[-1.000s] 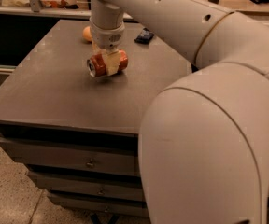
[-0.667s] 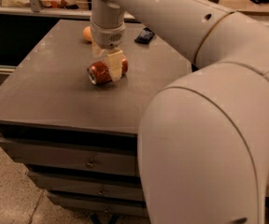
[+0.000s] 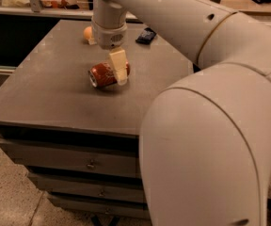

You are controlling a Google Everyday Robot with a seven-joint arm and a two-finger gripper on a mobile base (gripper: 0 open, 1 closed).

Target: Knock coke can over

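The coke can (image 3: 102,75) is red with a silver rim. It lies on its side on the dark grey table top (image 3: 55,93), near the middle, with its top end facing front-left. My gripper (image 3: 119,75) hangs straight down from the arm's wrist (image 3: 108,29), right at the can's right end and touching or nearly touching it. The arm reaches in from the upper right.
A round orange fruit (image 3: 87,33) sits at the table's back, just behind the wrist. A flat dark packet (image 3: 146,35) lies at the back right. Drawers (image 3: 79,161) run below the table front. My large arm body (image 3: 206,145) fills the right foreground.
The can has shifted a little toward the table's front and lies flatter on its side. The gripper has opened wider.
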